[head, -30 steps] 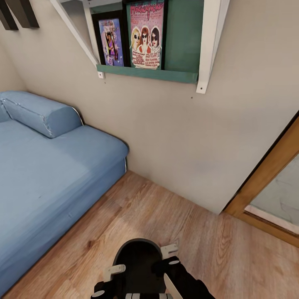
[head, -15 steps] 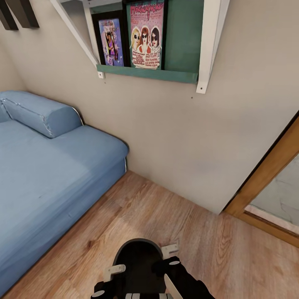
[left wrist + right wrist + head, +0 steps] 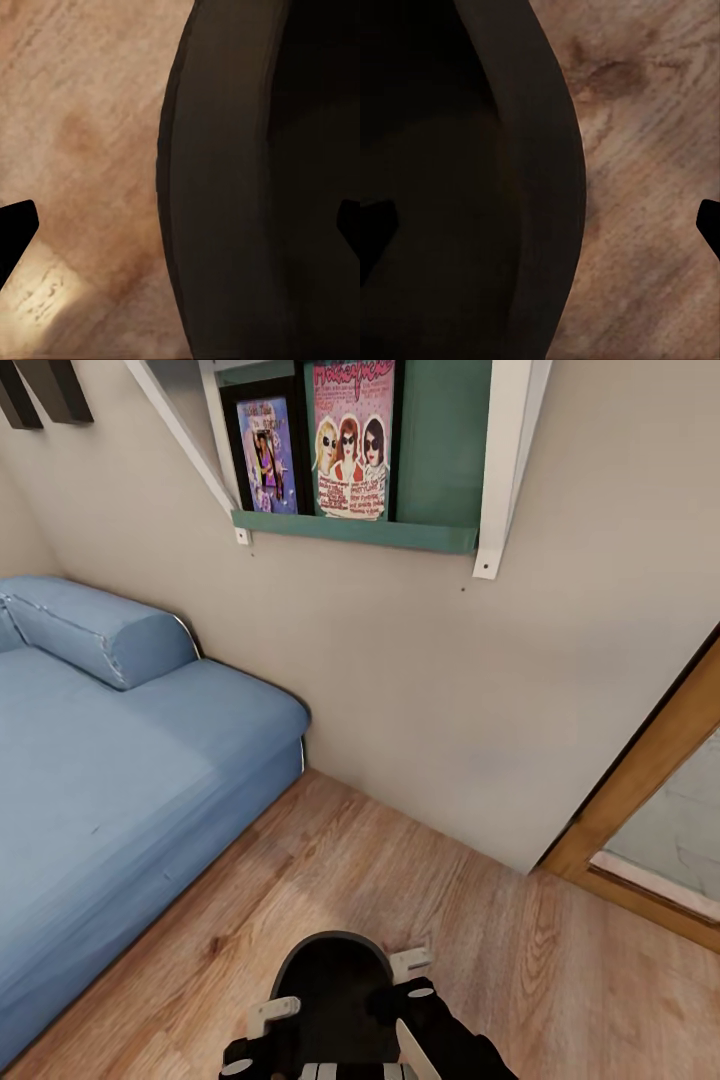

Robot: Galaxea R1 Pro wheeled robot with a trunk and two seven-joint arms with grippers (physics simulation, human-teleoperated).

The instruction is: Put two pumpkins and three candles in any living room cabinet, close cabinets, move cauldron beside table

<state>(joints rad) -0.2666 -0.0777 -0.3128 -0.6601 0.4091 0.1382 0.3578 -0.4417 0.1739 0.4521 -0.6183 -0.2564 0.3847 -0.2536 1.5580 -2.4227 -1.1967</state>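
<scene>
Both jaws straddle the cauldron (image 3: 335, 1000) rim, grip unclear; wall (image 3: 450, 690) and sofa (image 3: 120, 780) close, a turn could knock it loose.

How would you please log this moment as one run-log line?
carried: round black cauldron | left gripper and right gripper: straddling rim, closure unclear | ahead: beige wall, blue sofa | floor: light wood floor
</scene>
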